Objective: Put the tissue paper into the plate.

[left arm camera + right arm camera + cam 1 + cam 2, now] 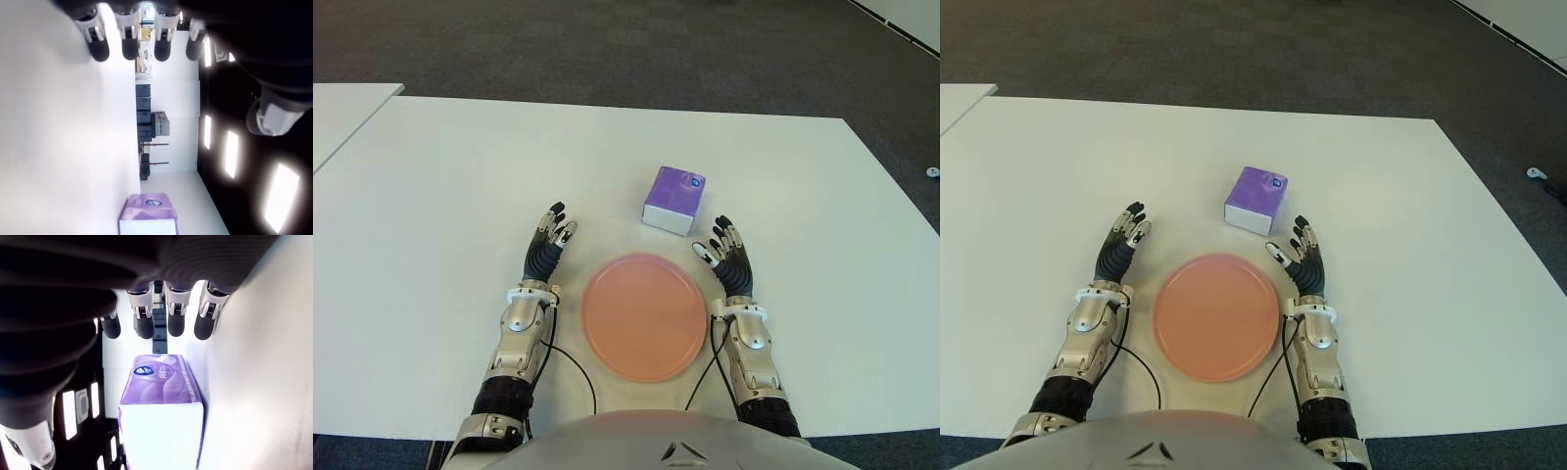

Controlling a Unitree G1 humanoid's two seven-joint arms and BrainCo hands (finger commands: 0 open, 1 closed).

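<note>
So, the tissue paper (674, 199) sits on the white worktop (431, 196) just beyond the pink plate (644, 315). The right robot hand (728, 257), fingers spread and empty, is nearest it, likely the one to grasp. The left robot hand (548, 245) shows left of the plate, open too.

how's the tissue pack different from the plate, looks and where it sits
The tissue pack is a purple and white block; the plate is a flat pink disc. The pack sits farther from the robot, nearest the right hand; the plate lies between that and the left hand. Both rest on the white table, untouched.
</note>
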